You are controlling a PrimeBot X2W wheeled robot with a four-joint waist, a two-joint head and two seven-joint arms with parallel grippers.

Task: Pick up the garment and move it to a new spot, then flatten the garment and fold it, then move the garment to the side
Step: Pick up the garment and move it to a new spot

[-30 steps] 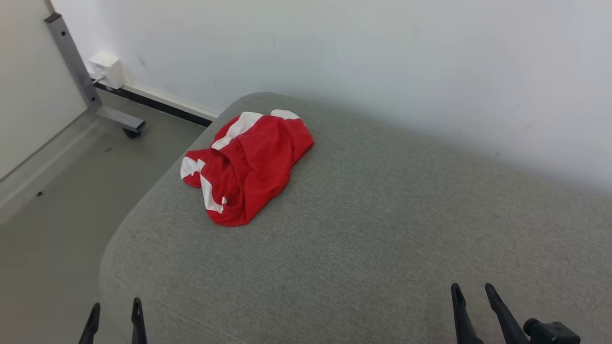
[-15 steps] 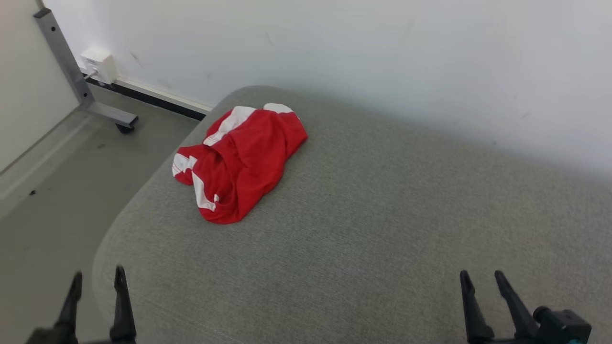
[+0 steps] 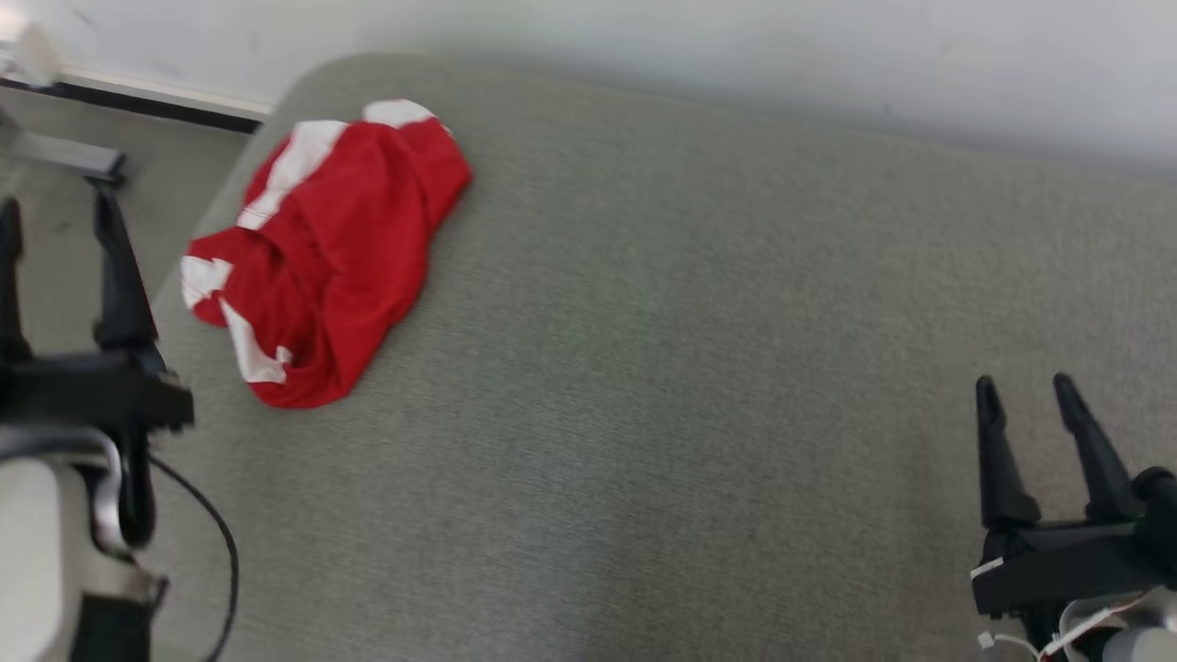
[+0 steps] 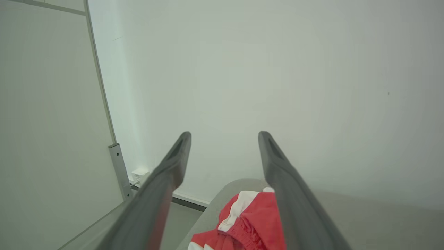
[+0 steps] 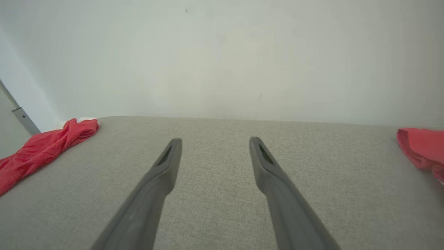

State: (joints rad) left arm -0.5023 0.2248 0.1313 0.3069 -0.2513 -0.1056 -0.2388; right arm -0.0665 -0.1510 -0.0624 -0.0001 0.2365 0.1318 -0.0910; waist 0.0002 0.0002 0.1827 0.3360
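A crumpled red garment (image 3: 322,248) with white stripes lies at the far left corner of the grey cushioned surface (image 3: 690,368). My left gripper (image 3: 55,207) is open and hovers over the floor just left of the garment, its fingers apart with nothing between them. In the left wrist view the garment (image 4: 249,222) lies low between the open fingers of the left gripper (image 4: 224,133). My right gripper (image 3: 1025,382) stands open over the cushion's near right, far from the garment. From the right wrist, the right gripper (image 5: 215,140) is open and the garment (image 5: 45,149) lies at the far left.
A white wall runs behind the cushion. Left of it is grey floor with a metal frame foot (image 3: 69,158) and a white wall box (image 3: 28,51). Another red cloth (image 5: 421,149) shows at the right edge of the right wrist view.
The head camera has tilted down and shifted, so the scene sits higher and further left. Both grippers have come up into the picture, the left one rising beside the garment. The garment lies as before.
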